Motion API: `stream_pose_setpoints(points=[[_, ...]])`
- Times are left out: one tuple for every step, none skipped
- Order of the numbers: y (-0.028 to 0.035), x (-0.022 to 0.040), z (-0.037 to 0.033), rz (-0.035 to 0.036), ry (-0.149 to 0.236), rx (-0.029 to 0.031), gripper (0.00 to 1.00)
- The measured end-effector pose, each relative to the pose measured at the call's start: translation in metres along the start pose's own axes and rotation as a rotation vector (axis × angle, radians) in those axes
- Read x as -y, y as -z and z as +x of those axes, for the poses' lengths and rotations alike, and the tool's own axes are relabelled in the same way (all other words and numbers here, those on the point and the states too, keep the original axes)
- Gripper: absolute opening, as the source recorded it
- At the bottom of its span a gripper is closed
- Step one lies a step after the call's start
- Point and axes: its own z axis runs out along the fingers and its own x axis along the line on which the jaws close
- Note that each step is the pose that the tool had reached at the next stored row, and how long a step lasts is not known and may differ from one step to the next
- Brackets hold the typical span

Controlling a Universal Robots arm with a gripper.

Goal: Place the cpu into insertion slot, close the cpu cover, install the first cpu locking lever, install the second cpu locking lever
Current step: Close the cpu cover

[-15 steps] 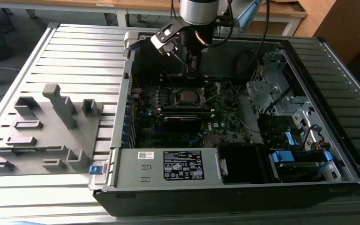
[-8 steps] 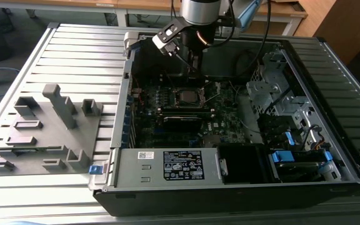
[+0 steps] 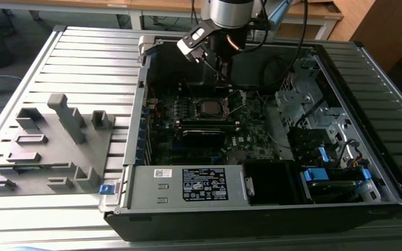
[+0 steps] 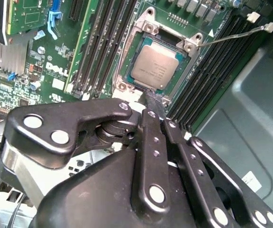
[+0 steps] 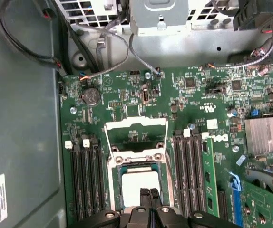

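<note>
Cpu [image 4: 155, 66] seated in slot [image 5: 115, 185]; cover [image 5: 136, 129] open, levers [image 4: 231, 36] undone, we judge. Claw [image 5: 149, 194] clenched, empty, tips at cpu edge.

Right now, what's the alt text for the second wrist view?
The cpu sits uncovered in the insertion slot on the motherboard. The shut gripper hangs with its tips at the slot's edge. A thin wire lever stands free beyond the slot.
</note>
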Motion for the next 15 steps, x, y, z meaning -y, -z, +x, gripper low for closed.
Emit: stream_pose_setpoints(points=[[0.0000, -0.0001, 0.0000, -0.0001, 0.000, 0.0000, 0.11], [0.0001, -0.0001, 0.0001, 0.0000, 0.000, 0.0000, 0.11], [0.0009, -0.0002, 0.0001, 0.0001, 0.000, 0.0000, 0.11], [0.0022, -0.0002, 0.0001, 0.0000, 0.000, -0.0002, 0.11], [0.0034, -0.0003, 0.0000, 0.0000, 0.000, -0.0002, 0.11], [0.0043, -0.0003, 0.0000, 0.0000, 0.000, -0.0002, 0.11], [0.0043, -0.0004, 0.0000, -0.0001, 0.000, -0.0004, 0.11], [0.0043, -0.0004, 0.0000, 0.0000, 0.000, -0.0004, 0.11], [0.0043, -0.0007, 0.0000, -0.0001, 0.000, -0.0005, 0.11], [0.0043, -0.0016, 0.0001, 0.0000, 0.000, -0.0003, 0.11], [0.0042, -0.0030, 0.0002, 0.0000, 0.000, -0.0002, 0.11], [0.0041, -0.0052, 0.0005, 0.0001, 0.000, -0.0001, 0.11], [0.0039, -0.0078, 0.0008, 0.0000, 0.000, -0.0002, 0.11], [0.0037, -0.0106, 0.0010, 0.0000, 0.000, -0.0003, 0.11], [0.0035, -0.0135, 0.0013, 0.0000, 0.000, -0.0003, 0.11]])
